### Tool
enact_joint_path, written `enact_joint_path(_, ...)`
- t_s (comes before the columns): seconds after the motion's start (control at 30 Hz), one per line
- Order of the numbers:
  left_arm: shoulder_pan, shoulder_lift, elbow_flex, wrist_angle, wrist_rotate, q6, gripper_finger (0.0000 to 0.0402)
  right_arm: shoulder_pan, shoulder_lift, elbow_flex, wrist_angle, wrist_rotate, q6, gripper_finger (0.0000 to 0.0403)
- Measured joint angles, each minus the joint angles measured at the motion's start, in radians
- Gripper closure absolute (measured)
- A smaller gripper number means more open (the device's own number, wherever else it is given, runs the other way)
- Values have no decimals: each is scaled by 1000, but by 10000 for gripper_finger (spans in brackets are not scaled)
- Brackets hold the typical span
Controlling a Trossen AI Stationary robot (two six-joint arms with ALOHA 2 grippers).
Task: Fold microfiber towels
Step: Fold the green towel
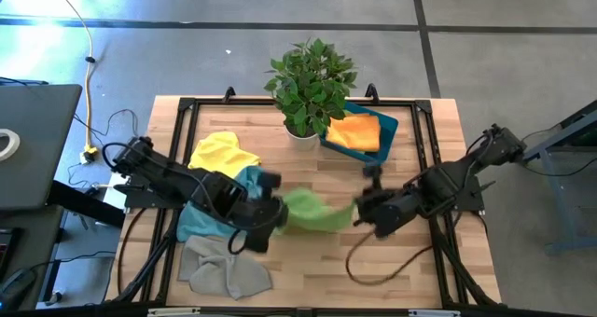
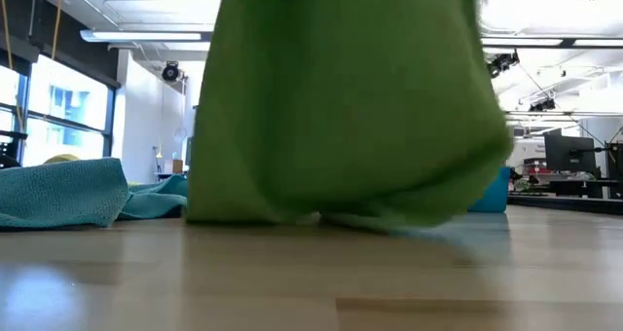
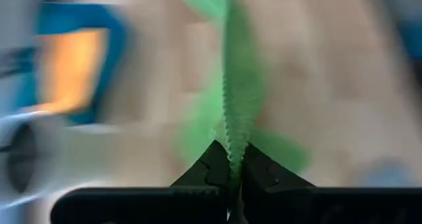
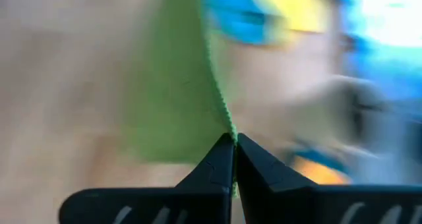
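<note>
Green towel [image 1: 312,212]; yellow towel [image 1: 222,154]; orange towel [image 1: 356,131]; grey towel [image 1: 224,268].

towel [image 1: 312,212] between left claw [image 1: 276,210] | right claw [image 1: 359,211] | plant [image 1: 311,79] behind

- We look straight down from overhead on the whole table [image 1: 317,261].
- Our table-height camera faces across it, perhaps very close to the green towel [image 2: 341,107].
- Both wrist views share that towel up close.
</note>
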Motion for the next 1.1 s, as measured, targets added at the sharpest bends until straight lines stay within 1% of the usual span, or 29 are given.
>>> enact_joint_path(0.03, 2, -2, 1, -17, -83, 1, 401, -1, 0, 12, -19, 98, 11, 403)
enact_joint_path(0.07, 3, -6, 0, -43, -172, 2, 401, -2, 0, 25, -40, 172, 27, 403)
enact_joint_path(0.1, 3, -9, -1, -64, -250, 3, 401, -4, 0, 38, -60, 203, 40, 403)
enact_joint_path(0.13, 3, -12, -1, -74, -317, 6, 401, -6, 0, 51, -64, 195, 43, 403)
enact_joint_path(0.17, 2, -16, 0, -73, -371, 14, 401, -8, 0, 62, -56, 147, 45, 403)
enact_joint_path(0.2, 1, -17, 0, -72, -399, 18, 401, -10, 0, 70, -52, 78, 48, 403)
enact_joint_path(0.23, -1, -17, 0, -68, -395, 19, 401, -12, 1, 78, -51, 5, 57, 403)
enact_joint_path(0.27, -5, -16, 0, -62, -353, 19, 401, -12, 2, 86, -48, -65, 67, 403)
enact_joint_path(0.3, -10, -15, 0, -57, -284, 19, 401, -12, 2, 96, -47, -130, 74, 403)
enact_joint_path(0.37, -18, -15, 4, -60, -102, 20, 401, -12, 2, 117, -49, -223, 82, 403)
enact_joint_path(0.4, -22, -15, 9, -57, -5, 30, 401, -12, 2, 131, -50, -251, 82, 403)
enact_joint_path(0.43, -25, -15, 14, -56, 68, 51, 401, -12, 2, 145, -51, -267, 81, 403)
enact_joint_path(0.47, -27, -14, 21, -56, 116, 75, 401, -12, 2, 162, -48, -271, 79, 403)
enact_joint_path(0.5, -28, -14, 28, -56, 129, 98, 401, -13, 2, 180, -48, -267, 78, 403)
enact_joint_path(0.53, -27, -14, 37, -57, 114, 113, 401, -15, 2, 198, -53, -250, 72, 403)
enact_joint_path(0.57, -28, -14, 49, -61, 69, 124, 401, -19, 2, 216, -61, -224, 58, 403)
enact_joint_path(0.67, -29, -24, 92, -97, -160, 155, 401, -37, 1, 256, -73, -112, 11, 402)
enact_joint_path(0.73, -22, -31, 112, -108, -319, 215, 401, -56, 1, 267, -86, -52, -19, 403)
enact_joint_path(0.83, -4, -31, 121, -149, -466, 356, 401, -89, 1, 263, -98, 36, -91, 402)
enact_joint_path(0.93, 34, -38, 124, -134, -523, 464, 401, -116, 2, 261, -138, 165, -137, 402)
enact_joint_path(1.03, 77, -36, 124, -135, -526, 510, 401, -147, 2, 261, -148, 251, -181, 402)
enact_joint_path(1.1, 104, -35, 124, -134, -545, 537, 401, -167, 2, 261, -149, 307, -220, 402)
